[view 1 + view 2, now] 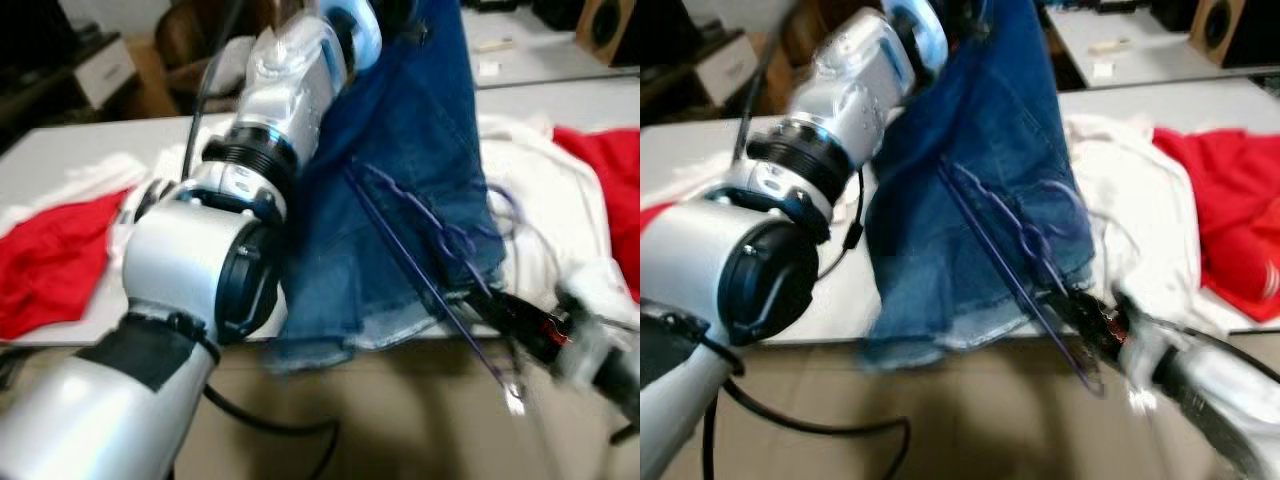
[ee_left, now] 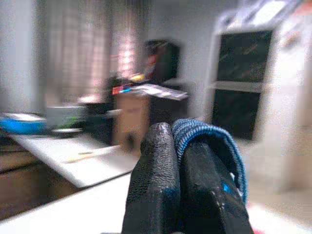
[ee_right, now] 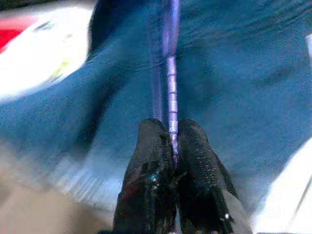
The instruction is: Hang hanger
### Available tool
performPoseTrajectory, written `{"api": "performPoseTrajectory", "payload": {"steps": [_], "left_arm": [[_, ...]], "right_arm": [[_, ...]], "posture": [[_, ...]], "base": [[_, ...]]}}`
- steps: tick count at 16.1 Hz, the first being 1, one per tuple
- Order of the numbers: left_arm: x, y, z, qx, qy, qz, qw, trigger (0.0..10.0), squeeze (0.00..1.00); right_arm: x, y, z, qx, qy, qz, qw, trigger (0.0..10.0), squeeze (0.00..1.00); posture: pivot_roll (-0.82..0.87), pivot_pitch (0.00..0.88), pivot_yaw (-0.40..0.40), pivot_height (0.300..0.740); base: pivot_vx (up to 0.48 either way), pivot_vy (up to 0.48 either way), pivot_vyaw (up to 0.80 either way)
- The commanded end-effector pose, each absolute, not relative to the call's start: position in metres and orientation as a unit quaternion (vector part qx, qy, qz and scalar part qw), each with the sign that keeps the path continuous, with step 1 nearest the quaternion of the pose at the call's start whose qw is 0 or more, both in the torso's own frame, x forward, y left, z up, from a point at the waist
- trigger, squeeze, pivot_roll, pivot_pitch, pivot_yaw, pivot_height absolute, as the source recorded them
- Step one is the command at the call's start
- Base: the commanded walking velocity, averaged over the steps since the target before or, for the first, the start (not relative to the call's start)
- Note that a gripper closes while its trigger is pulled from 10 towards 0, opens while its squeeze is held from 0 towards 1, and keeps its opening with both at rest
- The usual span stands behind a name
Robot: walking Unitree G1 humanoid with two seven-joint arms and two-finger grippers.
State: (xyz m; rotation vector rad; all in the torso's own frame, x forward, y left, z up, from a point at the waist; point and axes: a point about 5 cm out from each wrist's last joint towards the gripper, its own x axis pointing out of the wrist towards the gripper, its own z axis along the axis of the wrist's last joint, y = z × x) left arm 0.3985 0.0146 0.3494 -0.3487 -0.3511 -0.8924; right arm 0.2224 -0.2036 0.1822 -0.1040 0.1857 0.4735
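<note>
Both grippers loaded: jeans held up, hanger pinched low, not yet threaded

Left gripper [image 2: 183,161] clamped tight on a fold of the jeans [image 1: 400,200], holding them up at upper centre of the head frame; denim drapes down past the counter [image 1: 60,150] edge. Right gripper [image 3: 170,141] at lower right pinches the purple hanger [image 1: 420,250] by one thin bar, jaws narrow; hanger runs diagonally up across the denim, touching it. Red cloth [image 1: 50,260] and white cloth [image 1: 550,200] lie spread on the counter. Risks, my read: the bar grip is thin so the hanger could pivot or slip once it drags on fabric; its hook could snag the white cloth; frames are blurred, so alignment is hard to judge
</note>
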Motion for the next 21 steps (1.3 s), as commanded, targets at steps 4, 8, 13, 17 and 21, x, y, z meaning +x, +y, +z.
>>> {"api": "performPoseTrajectory", "payload": {"steps": [4,8,13,17,21], "left_arm": [[0.393,0.029,0.365,-0.183,-0.216,-0.467,0.838,10.0,0.0],[0.409,0.086,0.315,-0.137,-0.183,-0.355,0.906,10.0,0.0],[0.378,0.073,0.267,-0.099,-0.139,-0.454,0.875,10.0,0.0],[0.354,0.041,0.256,-0.121,-0.131,-0.511,0.841,10.0,0.0],[0.345,0.03,0.271,-0.154,-0.165,-0.508,0.831,10.0,0.0]], "right_arm": [[0.26,-0.223,0.191,-0.12,0.074,0.122,0.982,10.0,0.0],[0.266,-0.245,0.217,-0.205,0.074,0.102,0.971,10.0,0.0],[0.255,-0.26,0.243,-0.247,0.06,0.048,0.966,10.0,0.0],[0.249,-0.295,0.27,-0.315,0.024,-0.068,0.946,10.0,0.0],[0.239,-0.312,0.313,-0.364,-0.084,-0.158,0.914,10.0,0.0]], "posture": [[-0.18,0.0,0.041,0.74],[-0.15,0.0,-0.022,0.74],[-0.15,0.0,-0.053,0.74],[-0.18,0.0,-0.024,0.74],[-0.21,0.0,0.012,0.74]], "base": [[0.195,0.0,0.0],[0.0,0.0,0.0],[0.0,0.0,0.0],[0.0,0.0,0.0],[0.0,0.0,0.0]]}}
